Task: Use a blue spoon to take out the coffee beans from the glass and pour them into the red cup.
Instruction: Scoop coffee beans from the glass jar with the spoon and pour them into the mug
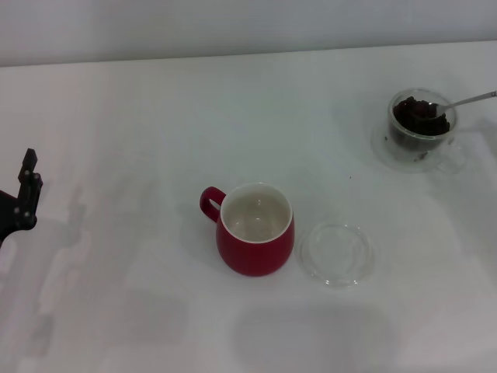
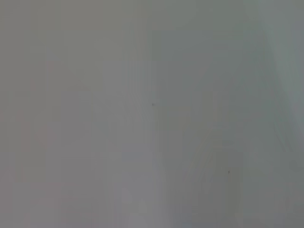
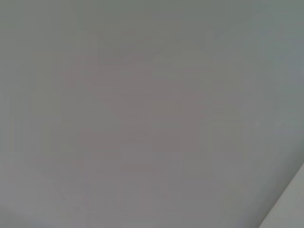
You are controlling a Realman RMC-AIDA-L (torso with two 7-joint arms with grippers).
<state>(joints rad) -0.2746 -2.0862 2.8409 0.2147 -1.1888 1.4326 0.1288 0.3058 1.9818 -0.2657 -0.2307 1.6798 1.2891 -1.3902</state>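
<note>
The red cup [image 1: 256,231] sat in the middle of the white table [image 1: 116,116], open side up and empty, ready for beans. The glass [image 1: 422,129] stood far off at two o'clock, full of coffee beans [image 1: 420,116]. The silver spoon [image 1: 466,100] leaned in it, bowl down in the beans, so it could scoop. A flat clear dish [image 1: 336,253] lay just beside the cup at three o'clock. The left gripper [image 1: 23,200] waited at nine o'clock, holding nothing; I cannot tell if it was open. The right gripper was not seen.

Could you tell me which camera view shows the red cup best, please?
The head view: the red cup stands upright mid-table, handle and white inside plainly visible. Both wrist views show only blank pale surface, nothing of the cup.
</note>
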